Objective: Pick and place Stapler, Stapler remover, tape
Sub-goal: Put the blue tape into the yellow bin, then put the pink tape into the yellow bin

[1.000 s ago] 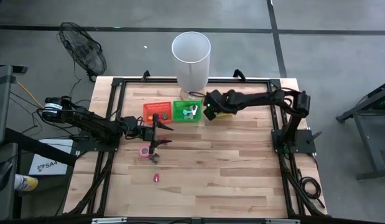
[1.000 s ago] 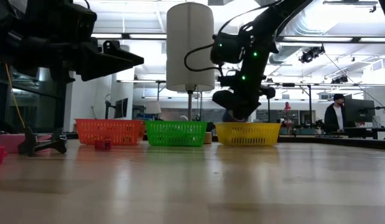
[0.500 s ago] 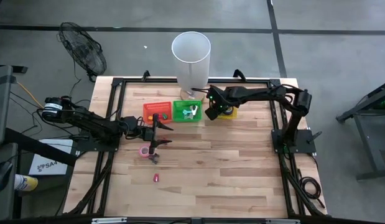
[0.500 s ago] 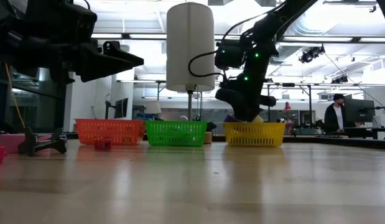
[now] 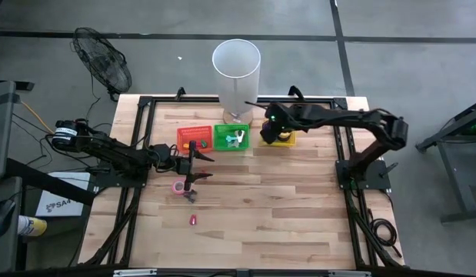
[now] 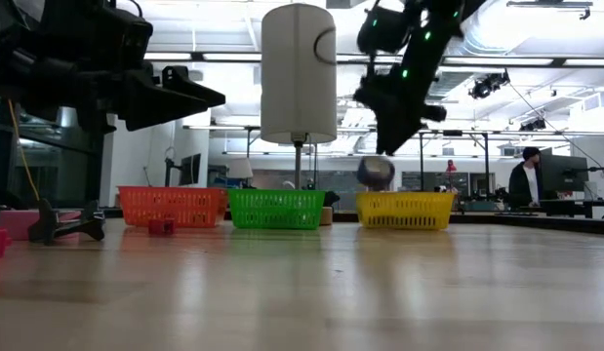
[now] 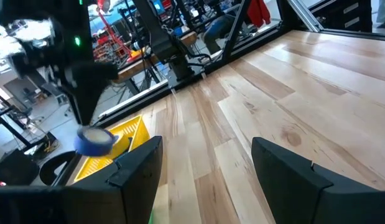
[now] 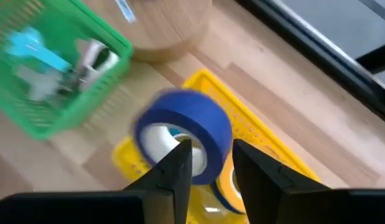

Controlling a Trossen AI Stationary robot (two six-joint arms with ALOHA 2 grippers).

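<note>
Wooden table (image 5: 299,215), far edge: my right jaws (image 8: 208,163) hang slightly apart over the yellow basket (image 5: 285,138) — blue tape (image 8: 186,134) dropping in. Pink tape (image 5: 178,187) remains near my open left jaws (image 5: 198,161).

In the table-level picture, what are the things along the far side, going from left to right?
Orange basket → green basket → yellow basket, with a blue tape roll just above it under the right claw.
</note>
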